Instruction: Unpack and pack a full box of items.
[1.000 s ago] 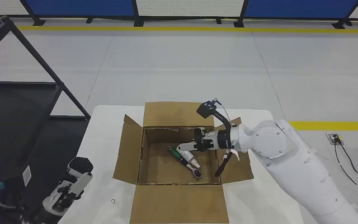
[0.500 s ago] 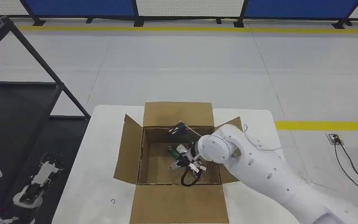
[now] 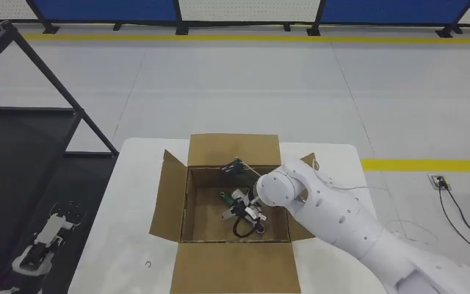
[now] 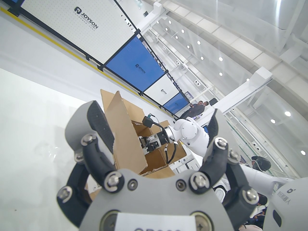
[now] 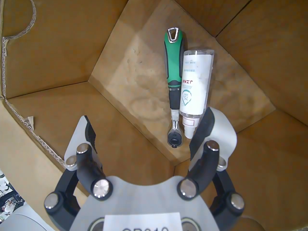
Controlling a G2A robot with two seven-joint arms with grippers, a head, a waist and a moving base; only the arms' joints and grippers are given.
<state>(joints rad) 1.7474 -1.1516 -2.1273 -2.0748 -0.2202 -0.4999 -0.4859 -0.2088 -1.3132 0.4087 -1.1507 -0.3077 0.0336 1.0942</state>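
Looking down into your cardboard box [image 3: 233,149] on the table [image 3: 132,220], you've got the green-handled ratchet [image 5: 173,68] and the clear bottle [image 5: 195,82] lying side by side on its floor, touching. Your right gripper [image 5: 148,121] hangs just above them inside the box, fingers spread, holding nothing, and your left gripper [image 4: 155,111] is spread wide too, well off the table's left edge

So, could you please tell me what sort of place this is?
Probably a large industrial hall or robot test area: blue and white partition panels, a yellow floor line, and a high white roof.
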